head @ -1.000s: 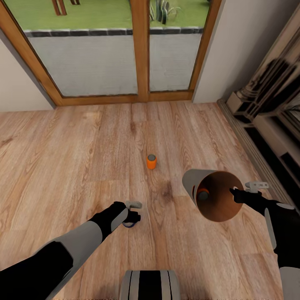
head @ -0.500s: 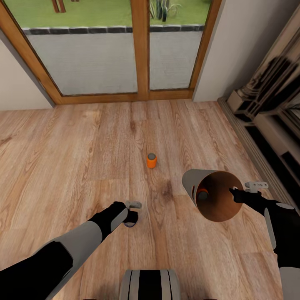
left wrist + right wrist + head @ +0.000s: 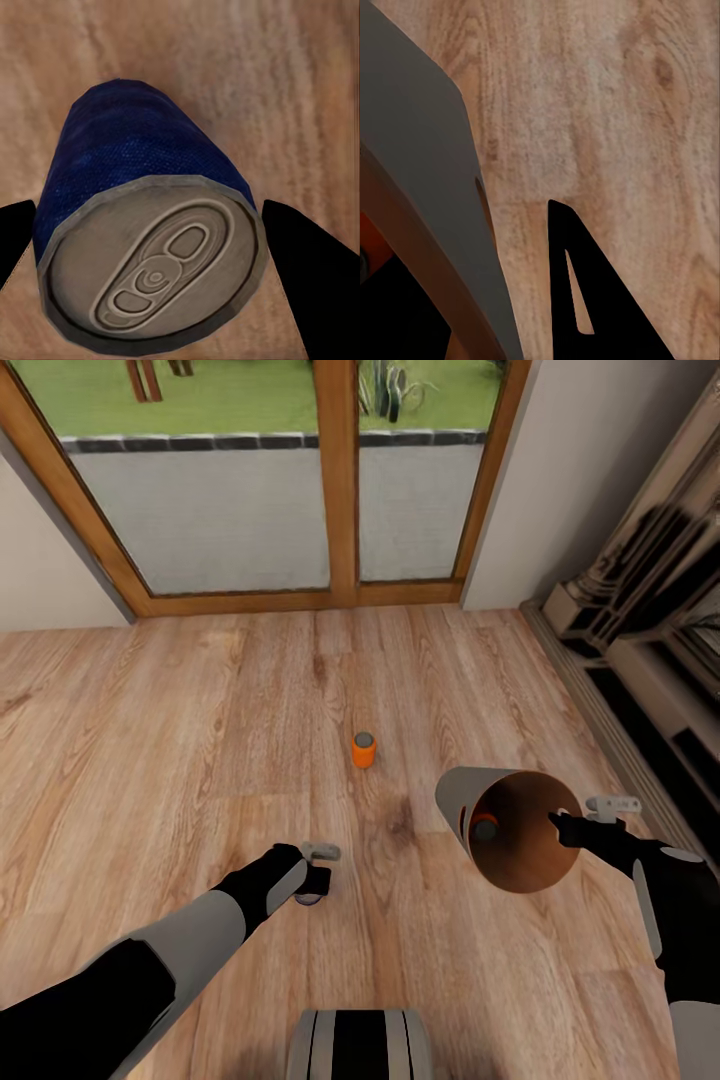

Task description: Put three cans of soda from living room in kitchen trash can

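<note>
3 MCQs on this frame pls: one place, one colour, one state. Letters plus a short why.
1. Where does the loose orange can stand?
A. on the wood floor
B. in the bin
C. on the shelf unit

2. What colour is the can between the left gripper fingers?
A. orange
B. dark blue
C. green

3. How is the grey bin held by the right gripper?
A. upright on the floor
B. upside down
C. tipped, its mouth facing the head camera

Answers: 1 A, it stands upright on bare planks ahead of both arms. 2 B, the left wrist view shows a blue side under a grey top. 3 C, its brown inside shows, with another orange can within.
</note>
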